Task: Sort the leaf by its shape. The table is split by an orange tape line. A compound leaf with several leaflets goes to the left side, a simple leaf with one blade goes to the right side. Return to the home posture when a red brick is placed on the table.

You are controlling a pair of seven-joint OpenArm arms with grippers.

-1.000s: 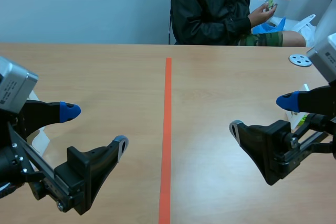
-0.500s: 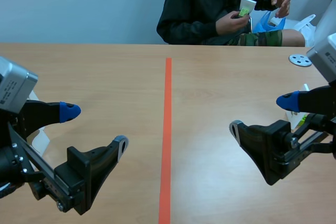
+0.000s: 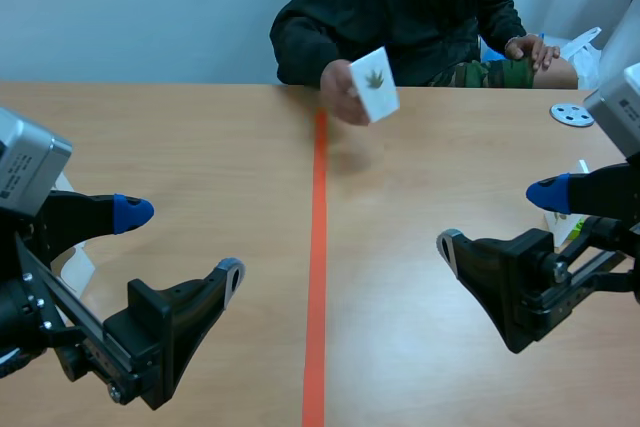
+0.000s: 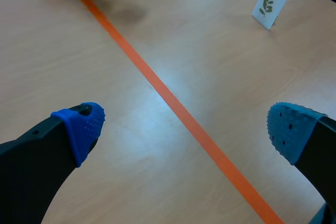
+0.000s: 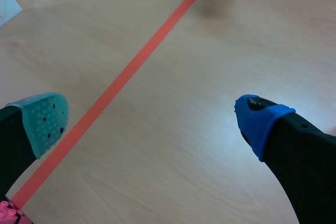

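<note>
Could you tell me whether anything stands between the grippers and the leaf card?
Nothing visible stands between the left gripper or the right gripper and the leaf card, but a person's hand holds it near the tape line's far end.

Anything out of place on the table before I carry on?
One card standing on the right side of the tape line seems to show several leaflets; that kind belongs on the left. Nothing else looks odd.

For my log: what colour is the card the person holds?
White card, dark leaf; scene view.
</note>
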